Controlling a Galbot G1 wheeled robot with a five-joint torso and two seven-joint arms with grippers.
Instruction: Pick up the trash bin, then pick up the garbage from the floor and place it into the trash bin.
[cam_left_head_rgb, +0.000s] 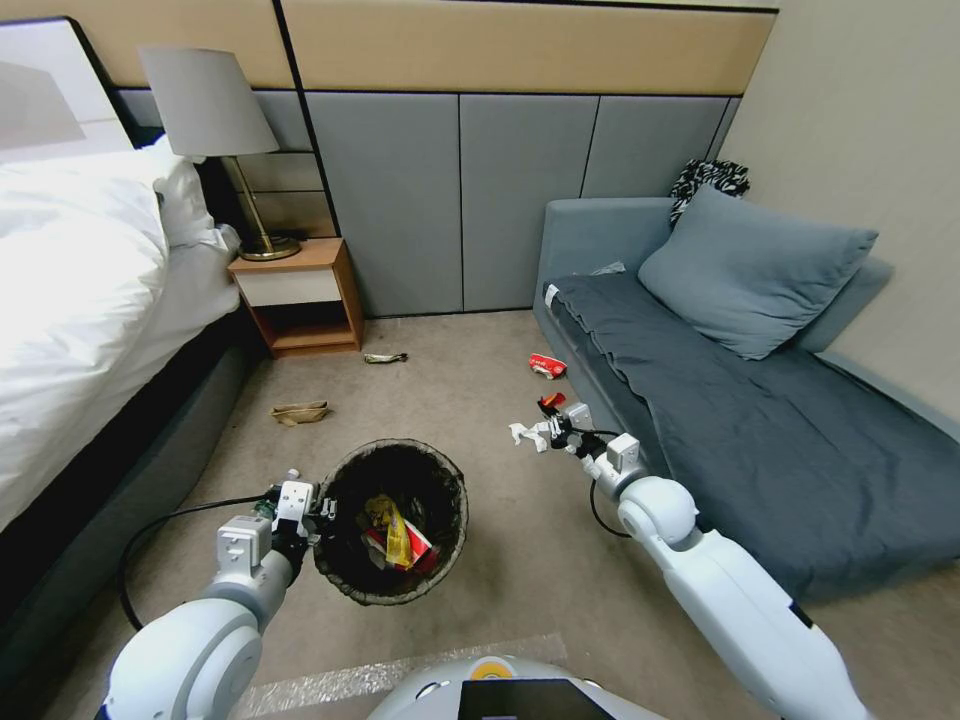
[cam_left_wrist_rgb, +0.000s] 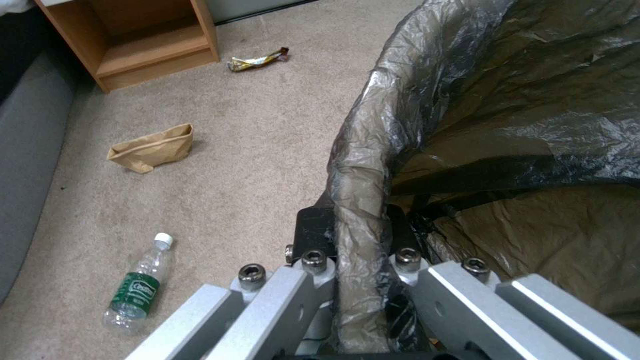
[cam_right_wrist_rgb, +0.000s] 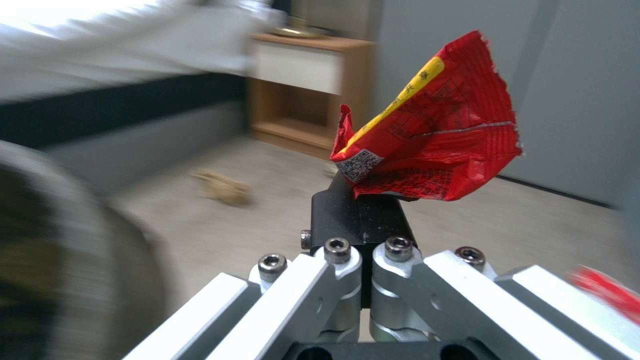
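left claw (cam_left_wrist_rgb: 363, 235) pinches the trash bin (cam_left_head_rgb: 392, 520) rim; right claw (cam_right_wrist_rgb: 360, 200), beside the sofa (cam_left_head_rgb: 740, 400), is clamped on a red wrapper (cam_right_wrist_rgb: 430, 150) above the floor (cam_left_head_rgb: 460, 400).

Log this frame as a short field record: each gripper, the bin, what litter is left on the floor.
left gripper: shut on the trash bin rim, holding it off the floor
right gripper: shut on a red wrapper, raised beside the sofa
bin contents: yellow and red packets
litter on floor: green-label bottle, brown paper bag, small wrapper near the nightstand, red packet by the sofa
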